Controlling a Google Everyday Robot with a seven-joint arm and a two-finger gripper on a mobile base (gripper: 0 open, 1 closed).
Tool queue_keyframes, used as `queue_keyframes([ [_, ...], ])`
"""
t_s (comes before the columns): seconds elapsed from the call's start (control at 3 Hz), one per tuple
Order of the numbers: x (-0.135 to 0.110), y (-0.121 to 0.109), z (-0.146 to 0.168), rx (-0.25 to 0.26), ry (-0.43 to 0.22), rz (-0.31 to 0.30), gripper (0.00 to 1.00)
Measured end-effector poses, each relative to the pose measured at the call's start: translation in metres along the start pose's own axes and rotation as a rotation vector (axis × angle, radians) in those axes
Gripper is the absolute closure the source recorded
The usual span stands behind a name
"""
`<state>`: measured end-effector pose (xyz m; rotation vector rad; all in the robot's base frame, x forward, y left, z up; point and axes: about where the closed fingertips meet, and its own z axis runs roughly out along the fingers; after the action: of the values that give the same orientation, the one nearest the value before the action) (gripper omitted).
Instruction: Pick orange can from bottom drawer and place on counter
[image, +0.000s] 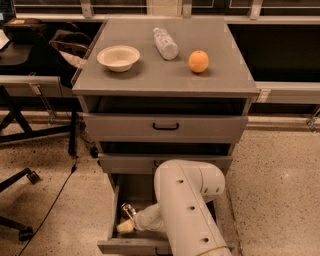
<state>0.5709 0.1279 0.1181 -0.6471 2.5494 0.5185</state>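
Observation:
The bottom drawer (131, 245) is pulled open at the foot of the grey cabinet. My white arm (187, 205) reaches down into it from the right and hides most of its inside. My gripper (126, 224) is low in the drawer's left part. A small shiny silver and gold thing (128, 209), seemingly the orange can's end, sits right against the gripper's tip; its sides are hidden. I cannot tell whether the gripper holds it. The counter (160, 80) is the grey cabinet top above.
On the counter stand a white bowl (118, 57), a clear plastic bottle (165, 43) lying down and a round orange fruit (198, 61). The top drawer (165, 127) and middle drawer (125, 162) stick out slightly. Chair legs (20, 180) and a cable (55, 200) lie left.

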Motion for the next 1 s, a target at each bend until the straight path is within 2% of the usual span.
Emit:
queue_keyframes([
  [0.33, 0.0, 0.0, 0.0, 0.0, 0.0, 0.0, 0.21],
  [1.0, 0.0, 0.0, 0.0, 0.0, 0.0, 0.0, 0.67],
])
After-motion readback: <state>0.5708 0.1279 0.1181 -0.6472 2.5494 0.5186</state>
